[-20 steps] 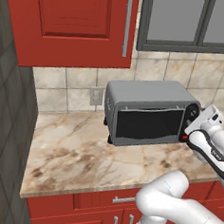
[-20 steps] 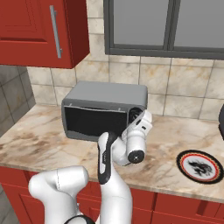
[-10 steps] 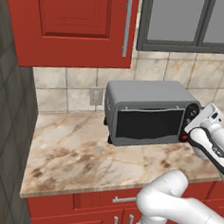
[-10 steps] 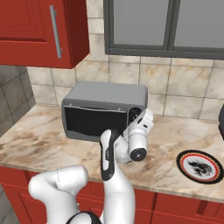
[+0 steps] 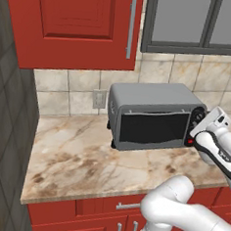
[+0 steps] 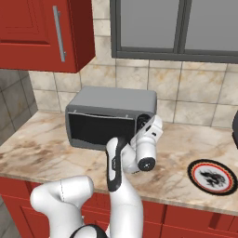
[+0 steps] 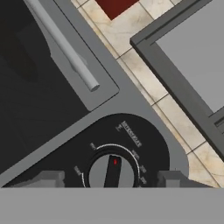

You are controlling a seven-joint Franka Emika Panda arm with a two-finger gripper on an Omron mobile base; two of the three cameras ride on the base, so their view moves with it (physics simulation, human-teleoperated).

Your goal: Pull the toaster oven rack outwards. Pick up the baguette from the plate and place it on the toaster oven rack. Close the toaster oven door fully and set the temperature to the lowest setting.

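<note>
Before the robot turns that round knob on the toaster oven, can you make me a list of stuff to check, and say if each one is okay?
1. Toaster oven door shut: ok.
2. Gripper lined up with the knob, one fingertip on each side: ok.
3. Gripper squeezing the knob: cannot tell.
4. Baguette inside on the rack: cannot tell, the glass is dark.
5. Plate has no bread on it: ok.
6. Knob's red mark at lowest setting: cannot tell.

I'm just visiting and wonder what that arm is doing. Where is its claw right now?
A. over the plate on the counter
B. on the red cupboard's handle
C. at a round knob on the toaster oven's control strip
C: in the hand view the gripper straddles a round knob on the toaster oven, beside its closed door.
</note>
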